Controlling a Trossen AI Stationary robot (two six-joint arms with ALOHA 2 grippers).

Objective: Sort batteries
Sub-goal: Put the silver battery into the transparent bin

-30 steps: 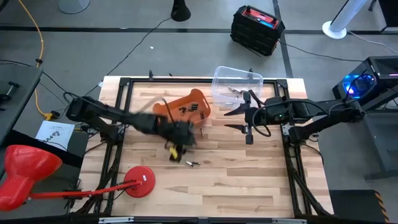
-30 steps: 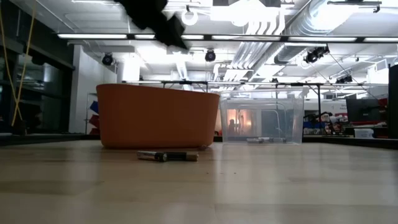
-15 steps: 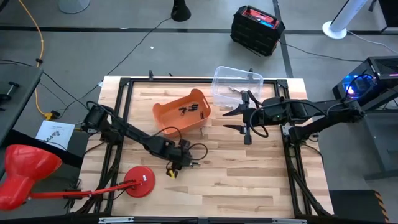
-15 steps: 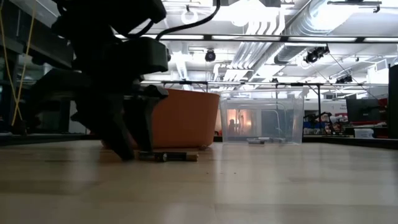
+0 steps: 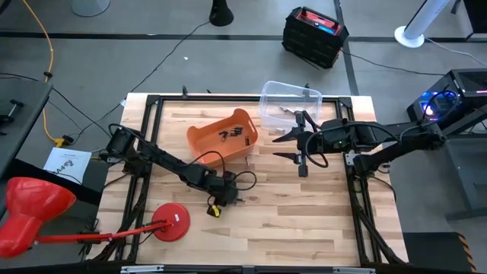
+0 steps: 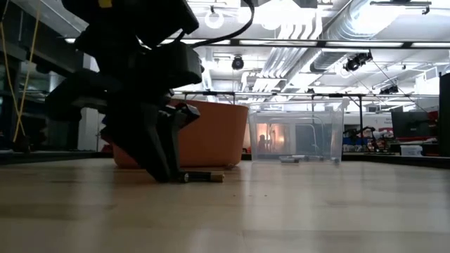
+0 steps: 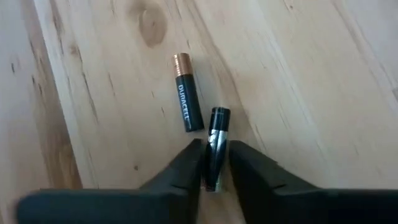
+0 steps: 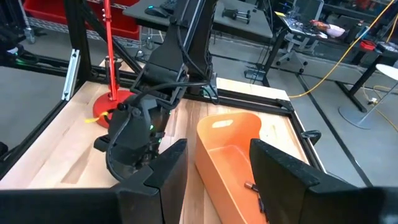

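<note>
Batteries: two left loose on the bare wooden table (image 5: 304, 205), lying close together, one dark cell (image 7: 216, 146) sitting lengthwise in the gap between the left gripper's (image 7: 211, 163) fingers, the other, a copper-topped Duracell cell (image 7: 187, 101), just beyond the fingertips and off to one side, apart from both pads. Fingers narrowed to a slot scarcely wider than the dark cell, flanking it on both sides with tips down at the tabletop; no lift to be seen, so likely lined up along the cell's length for a squeeze across its thin body, not yet a carry. Probably set this way to take one cell alone and leave its neighbour lying. Seen from table height, the same gripper (image 6: 158, 158) planted on the wood with the cells (image 6: 200, 176) at its tips, just in front of the orange bin (image 5: 223, 135). Several dark cells already in that bin; a few more things, too small to tell, in the clear bin (image 5: 289, 104) beside it. Right gripper (image 5: 295, 144) waiting above the table near the clear bin, fingers partly open, holding nothing.
</note>
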